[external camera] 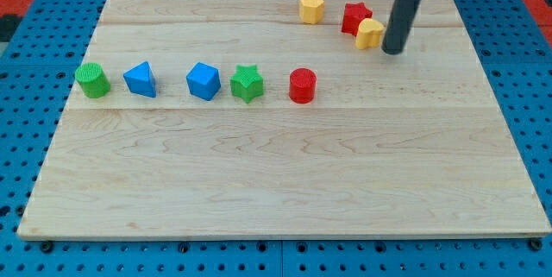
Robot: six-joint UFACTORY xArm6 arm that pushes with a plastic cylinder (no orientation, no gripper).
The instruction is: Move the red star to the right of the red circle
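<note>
no claw on this arm, so nothing open or closed to tell; just my tip [393, 50], just right of the yellow block [371, 33]. red star [355, 17] at the far side, touching that yellow block's far-left. red circle [303, 85] nearer, left of both. likely trouble: pushing left from here shoves the yellow block first, knocking the star off line or into the yellow hexagon [311, 7].

Star [355, 16] right of hexagon [311, 7], behind circle [303, 84]
</note>
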